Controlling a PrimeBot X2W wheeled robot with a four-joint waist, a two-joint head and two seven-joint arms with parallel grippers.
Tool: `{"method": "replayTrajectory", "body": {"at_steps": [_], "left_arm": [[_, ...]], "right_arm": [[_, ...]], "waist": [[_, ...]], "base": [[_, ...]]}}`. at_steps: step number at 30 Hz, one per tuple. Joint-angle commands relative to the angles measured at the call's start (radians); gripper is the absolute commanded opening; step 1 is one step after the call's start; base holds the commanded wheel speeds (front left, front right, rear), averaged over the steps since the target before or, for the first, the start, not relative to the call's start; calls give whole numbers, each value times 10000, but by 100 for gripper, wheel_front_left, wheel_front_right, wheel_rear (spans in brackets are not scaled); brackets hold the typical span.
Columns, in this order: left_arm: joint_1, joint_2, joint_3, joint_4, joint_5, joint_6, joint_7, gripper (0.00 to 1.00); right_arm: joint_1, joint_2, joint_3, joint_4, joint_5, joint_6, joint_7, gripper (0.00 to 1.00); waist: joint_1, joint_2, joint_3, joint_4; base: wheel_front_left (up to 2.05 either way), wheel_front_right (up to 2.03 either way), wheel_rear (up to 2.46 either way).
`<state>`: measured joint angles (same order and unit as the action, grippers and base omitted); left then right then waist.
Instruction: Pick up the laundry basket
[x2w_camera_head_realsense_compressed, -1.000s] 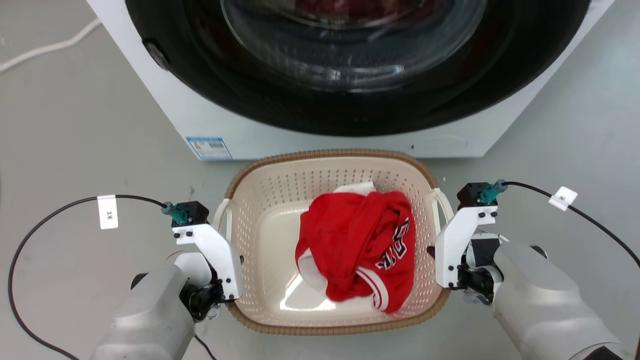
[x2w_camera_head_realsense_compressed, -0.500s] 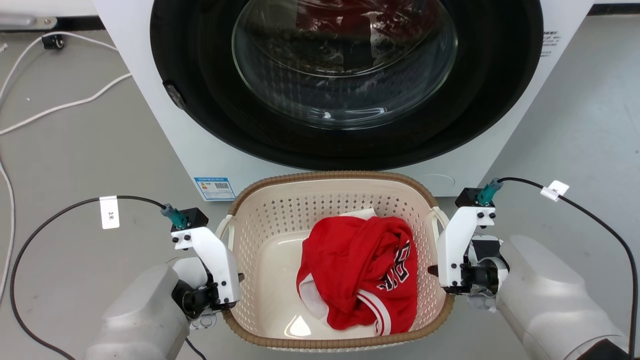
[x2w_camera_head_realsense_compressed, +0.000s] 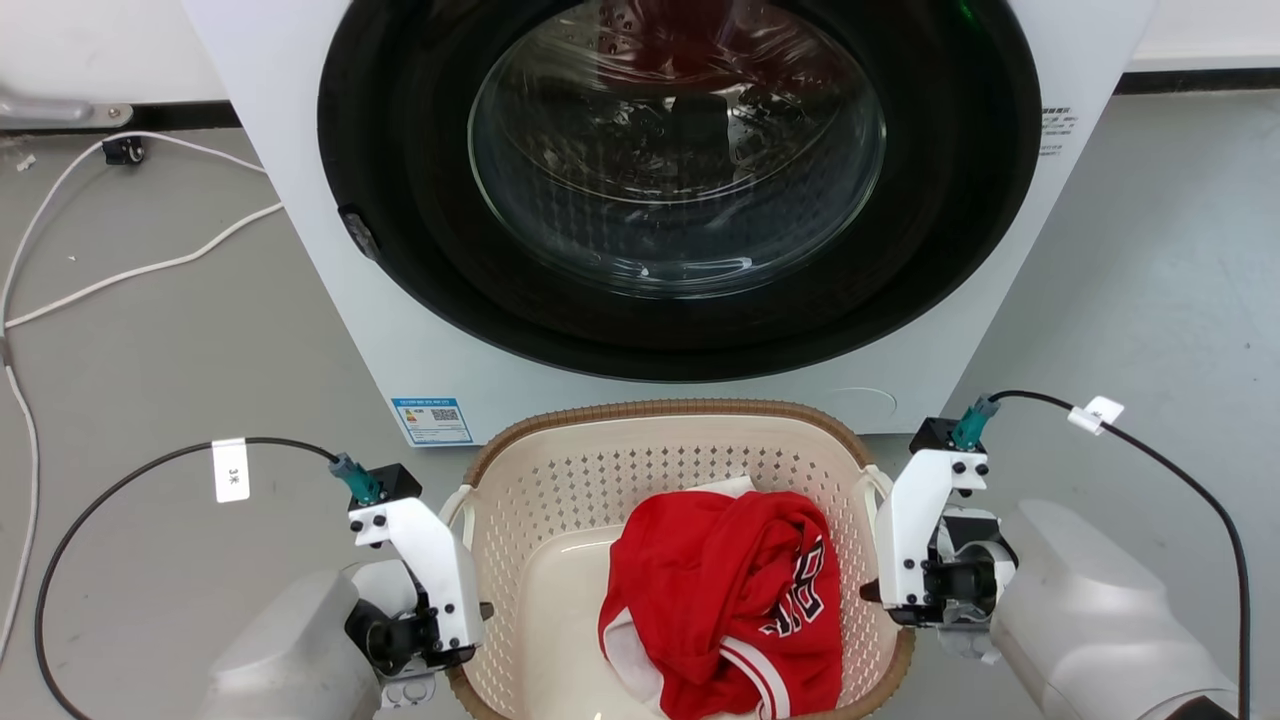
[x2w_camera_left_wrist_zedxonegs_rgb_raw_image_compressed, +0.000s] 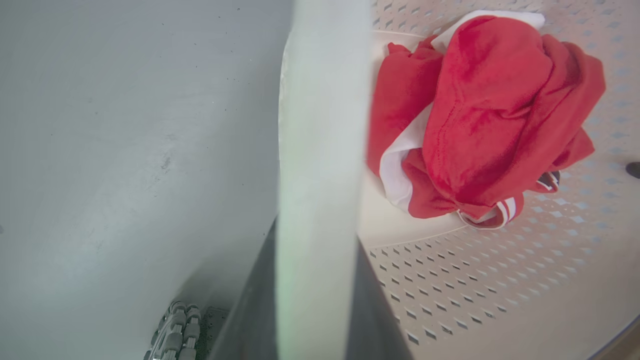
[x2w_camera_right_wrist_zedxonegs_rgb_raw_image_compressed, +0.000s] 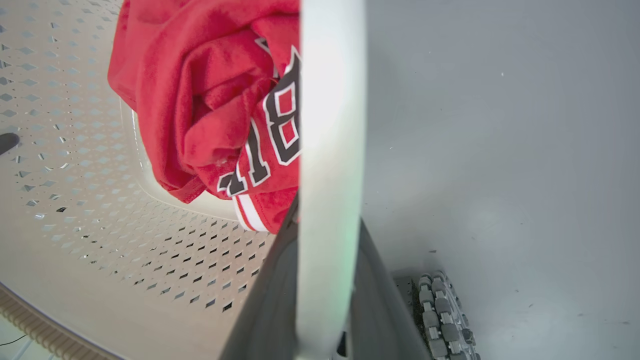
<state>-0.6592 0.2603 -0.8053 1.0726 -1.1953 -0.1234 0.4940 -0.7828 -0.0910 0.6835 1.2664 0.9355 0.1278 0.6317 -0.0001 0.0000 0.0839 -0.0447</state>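
The cream laundry basket (x2w_camera_head_realsense_compressed: 660, 470), perforated with a brown woven-look rim, sits low in the head view, in front of the washing machine. It holds a red jersey (x2w_camera_head_realsense_compressed: 730, 590) with white trim and black lettering. My left gripper (x2w_camera_head_realsense_compressed: 472, 622) is shut on the basket's left white loop handle (x2w_camera_head_realsense_compressed: 458, 505), and my right gripper (x2w_camera_head_realsense_compressed: 870, 592) is shut on the right handle (x2w_camera_head_realsense_compressed: 878, 485). In the left wrist view the handle (x2w_camera_left_wrist_zedxonegs_rgb_raw_image_compressed: 320, 150) runs up between my left gripper's (x2w_camera_left_wrist_zedxonegs_rgb_raw_image_compressed: 315, 280) dark fingers. The right wrist view shows the other handle (x2w_camera_right_wrist_zedxonegs_rgb_raw_image_compressed: 327, 150) clamped in my right gripper (x2w_camera_right_wrist_zedxonegs_rgb_raw_image_compressed: 325, 270).
A white front-loading washing machine (x2w_camera_head_realsense_compressed: 420, 370) with a dark round glass door (x2w_camera_head_realsense_compressed: 680, 150) stands directly behind the basket. White cables (x2w_camera_head_realsense_compressed: 150, 265) lie on the grey floor at the left. Black cables (x2w_camera_head_realsense_compressed: 1180, 480) loop from both wrists.
The whole picture has shifted, and more of the washer and the back wall shows. Both grippers keep hold of the handles. The basket's far rim now overlaps the washer's lower front.
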Motion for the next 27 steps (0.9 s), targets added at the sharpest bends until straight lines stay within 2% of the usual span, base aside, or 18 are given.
{"method": "replayTrajectory", "body": {"at_steps": [1, 27], "left_arm": [[95, -9, 20, -51, -107, -127, -48, 0], [562, -191, -333, -34, -648, -129, -267, 0]], "right_arm": [[60, 23, -15, 1, 101, 53, -18, 0], [594, 153, 172, 120, 195, 53, -193, 0]], "waist": [[1, 0, -6, -9], [1, 0, -345, 4]], "base": [[0, 0, 0], [0, 0, 0]]}}
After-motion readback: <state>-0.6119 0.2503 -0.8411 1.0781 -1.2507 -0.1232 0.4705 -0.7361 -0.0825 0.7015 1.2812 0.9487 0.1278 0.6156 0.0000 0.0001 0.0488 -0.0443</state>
